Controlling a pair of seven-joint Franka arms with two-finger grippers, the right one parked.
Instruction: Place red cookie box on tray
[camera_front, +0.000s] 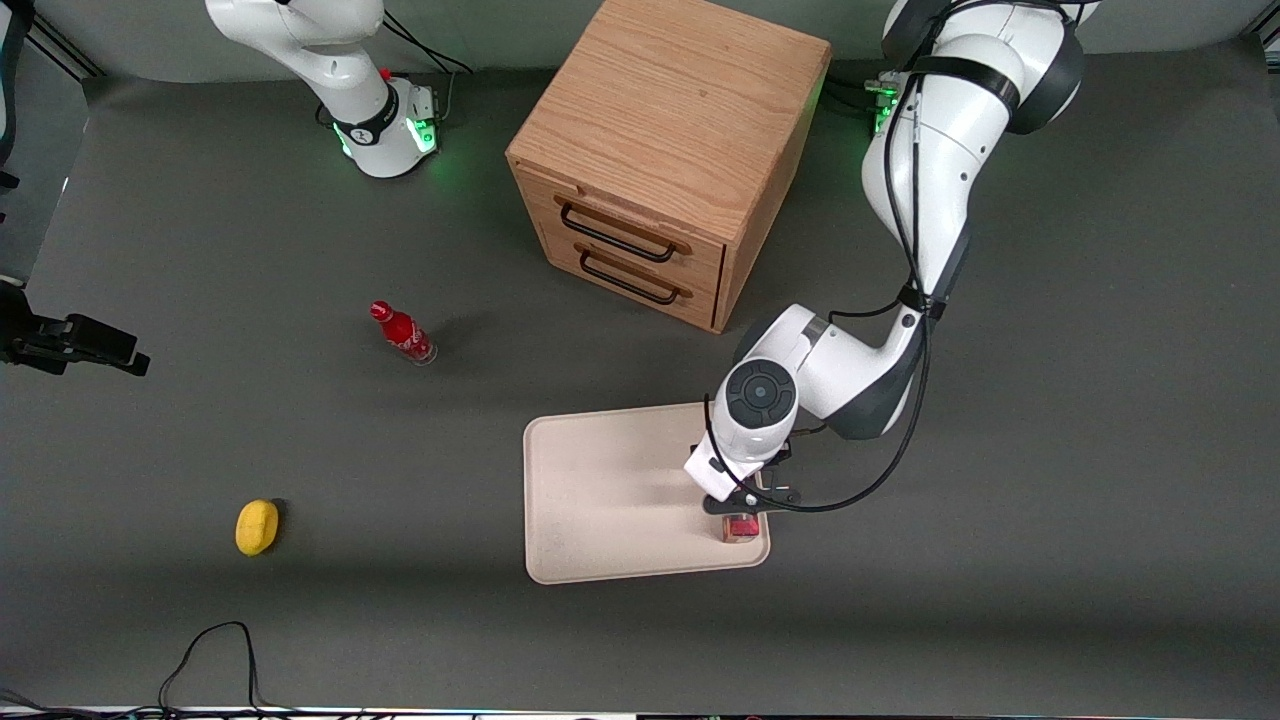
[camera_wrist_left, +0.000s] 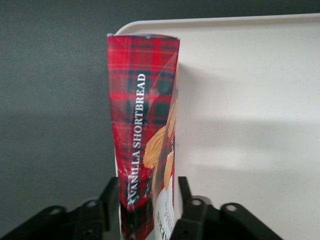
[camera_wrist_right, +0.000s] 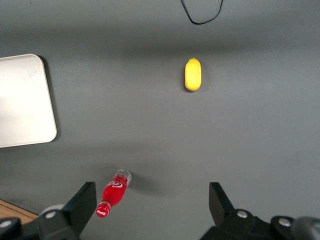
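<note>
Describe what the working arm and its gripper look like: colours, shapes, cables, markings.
The left arm is glossy white with rounded segments, dark grey bands at the joints and a round dark cap on the wrist. A black cable runs down it and loops by the wrist. Green lights glow at its base. The gripper over the tray is black, with bolted black fingers.

The white left arm (camera_front: 925, 190) has dark grey joints, a looping black cable and a black gripper (camera_front: 742, 503).

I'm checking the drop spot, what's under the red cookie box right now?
The tray lies under the red cookie box, near one corner, gripper shut on the box. Whether its lower end touches the tray is hidden.
</note>
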